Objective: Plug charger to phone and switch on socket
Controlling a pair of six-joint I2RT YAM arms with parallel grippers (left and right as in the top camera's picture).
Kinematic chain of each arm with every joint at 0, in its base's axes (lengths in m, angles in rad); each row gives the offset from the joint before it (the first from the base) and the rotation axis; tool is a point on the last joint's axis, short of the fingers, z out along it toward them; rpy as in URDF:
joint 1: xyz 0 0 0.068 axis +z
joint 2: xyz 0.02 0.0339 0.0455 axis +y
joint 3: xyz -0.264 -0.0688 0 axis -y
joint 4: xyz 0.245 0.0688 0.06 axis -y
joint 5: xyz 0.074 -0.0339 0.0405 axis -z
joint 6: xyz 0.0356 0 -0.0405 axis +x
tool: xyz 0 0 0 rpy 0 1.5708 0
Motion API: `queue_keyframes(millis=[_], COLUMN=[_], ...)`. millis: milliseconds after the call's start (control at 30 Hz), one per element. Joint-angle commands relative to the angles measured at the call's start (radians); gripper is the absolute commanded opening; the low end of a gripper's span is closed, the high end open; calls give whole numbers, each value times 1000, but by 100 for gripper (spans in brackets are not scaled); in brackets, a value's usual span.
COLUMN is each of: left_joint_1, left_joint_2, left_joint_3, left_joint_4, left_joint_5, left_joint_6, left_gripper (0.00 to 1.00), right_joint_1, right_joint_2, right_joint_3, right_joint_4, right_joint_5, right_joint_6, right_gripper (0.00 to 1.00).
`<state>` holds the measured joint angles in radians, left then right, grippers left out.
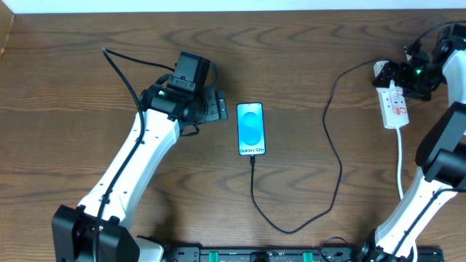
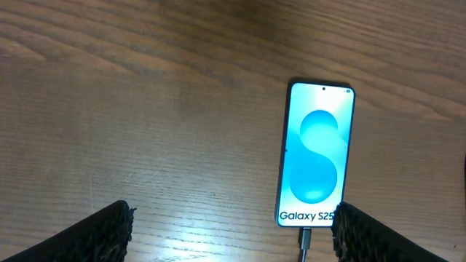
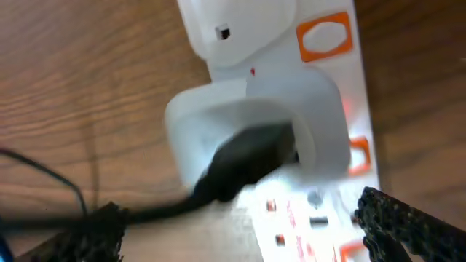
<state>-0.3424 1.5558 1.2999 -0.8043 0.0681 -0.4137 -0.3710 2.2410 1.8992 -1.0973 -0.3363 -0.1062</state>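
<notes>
The phone lies face up mid-table with its blue screen lit. The charger cable has its small tip in the phone's bottom edge, loops toward the front edge, and runs up to a white plug seated in the socket. My left gripper is open just left of the phone. In the left wrist view the phone and the plug tip sit by the right finger. My right gripper hovers open over the socket's far end. The right wrist view shows the white plug, the socket and its orange switches.
The socket's white cord runs down the right side beside my right arm. Bare wood table surrounds the phone. A black rail lines the front edge.
</notes>
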Motion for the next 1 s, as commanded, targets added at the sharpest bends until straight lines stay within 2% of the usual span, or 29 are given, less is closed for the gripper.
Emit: queue_keyframes(millis=[0, 167, 467, 967], left_joint_1=[0, 0, 0, 0], left_joint_2=[-14, -14, -14, -14], left_joint_3=[8, 8, 8, 8], left_joint_4=[-3, -3, -3, -3], left_joint_5=[-17, -17, -17, -17], left_joint_6=[13, 13, 13, 13], left_gripper=[87, 87, 87, 87], right_joint_1=[5, 6, 6, 6], right_joint_2=[-116, -191, -249, -249], right_joint_3=[16, 16, 16, 16], right_joint_4=[-31, -75, -168, -178], right_joint_5=[16, 16, 8, 9], right_joint_6=[17, 73, 293, 293], right_gripper=[99, 99, 99, 99])
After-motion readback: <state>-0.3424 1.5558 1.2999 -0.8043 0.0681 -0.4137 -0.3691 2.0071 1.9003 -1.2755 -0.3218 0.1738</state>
